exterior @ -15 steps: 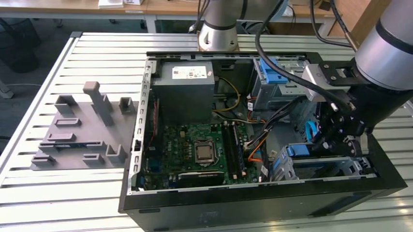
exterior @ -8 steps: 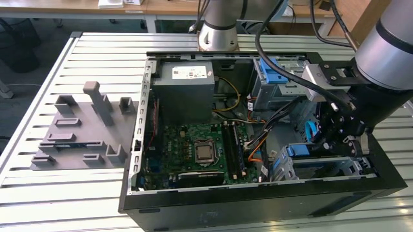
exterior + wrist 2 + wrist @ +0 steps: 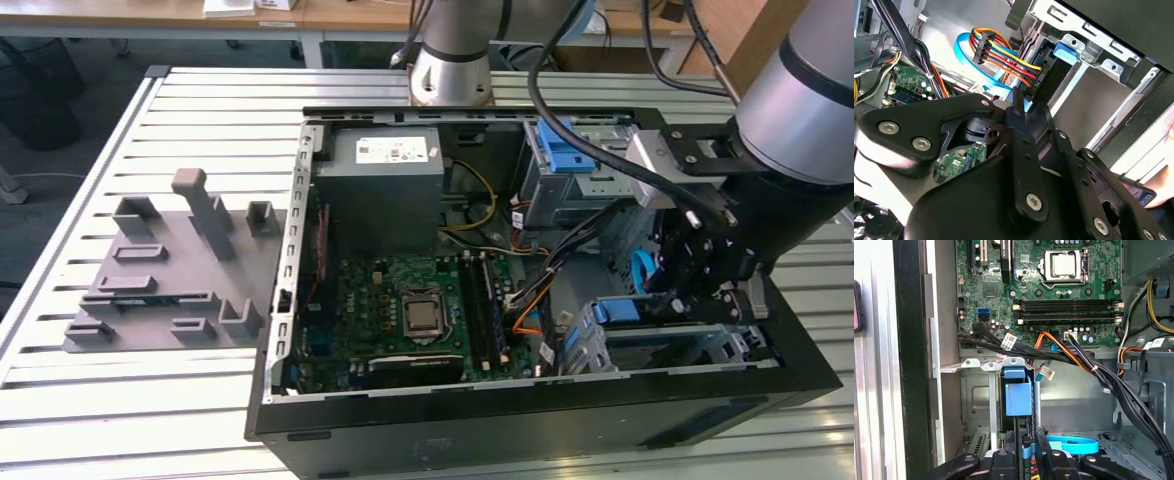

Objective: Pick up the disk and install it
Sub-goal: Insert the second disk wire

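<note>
Arm is reaching down into the open PC case [image 3: 534, 425] on the tabletop [image 3: 134, 400], working at approx. 4 o'clock of the case in the exterior view, right by the drive cage [image 3: 727, 350]. The claw [image 3: 694, 300] is part open, not clamped on the disk [image 3: 625, 312]: in the first wrist view its two black fingers [image 3: 1004, 460] are sitting either side of the drive's edge, w/ the disk [image 3: 1017, 395] standing on edge and its blue frame facing the camera. Pick-up is done, I'd say. Install is under way: the disk is sitting inside the mouth of the metal cage [image 3: 976, 390], but whether it's fully home I can't tell. The coloured power lead [image 3: 1004, 55] and the flat blue data cable [image 3: 1074, 444] are lying loose near the claw, not plugged in as far as I can see. The grey fixture [image 3: 160, 270] is sitting well apart, at 9 o'clock of the case.
</note>
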Robot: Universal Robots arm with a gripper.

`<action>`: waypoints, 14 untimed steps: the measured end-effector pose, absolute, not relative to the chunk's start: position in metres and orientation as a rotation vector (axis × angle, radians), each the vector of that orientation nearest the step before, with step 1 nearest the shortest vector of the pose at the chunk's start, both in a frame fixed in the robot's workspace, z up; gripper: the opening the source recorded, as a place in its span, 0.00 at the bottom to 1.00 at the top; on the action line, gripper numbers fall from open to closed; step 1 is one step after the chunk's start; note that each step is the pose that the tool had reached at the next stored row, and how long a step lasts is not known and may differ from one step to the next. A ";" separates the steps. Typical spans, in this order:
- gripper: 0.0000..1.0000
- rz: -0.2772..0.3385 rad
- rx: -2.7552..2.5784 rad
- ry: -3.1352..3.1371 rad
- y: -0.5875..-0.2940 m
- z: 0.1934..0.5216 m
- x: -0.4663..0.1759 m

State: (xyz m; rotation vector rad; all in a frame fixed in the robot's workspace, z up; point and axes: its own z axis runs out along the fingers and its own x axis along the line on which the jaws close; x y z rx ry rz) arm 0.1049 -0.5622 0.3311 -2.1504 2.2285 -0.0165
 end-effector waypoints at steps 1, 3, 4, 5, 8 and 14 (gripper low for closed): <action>0.30 -0.016 -2.150 2.228 -0.562 0.331 0.105; 0.30 -0.017 -2.150 2.229 -0.562 0.333 0.105; 0.30 -0.017 -2.150 2.229 -0.562 0.333 0.105; 0.30 -0.017 -2.150 2.229 -0.562 0.334 0.105; 0.30 -0.016 -2.150 2.228 -0.562 0.337 0.105; 0.30 -0.017 -2.150 2.229 -0.562 0.343 0.105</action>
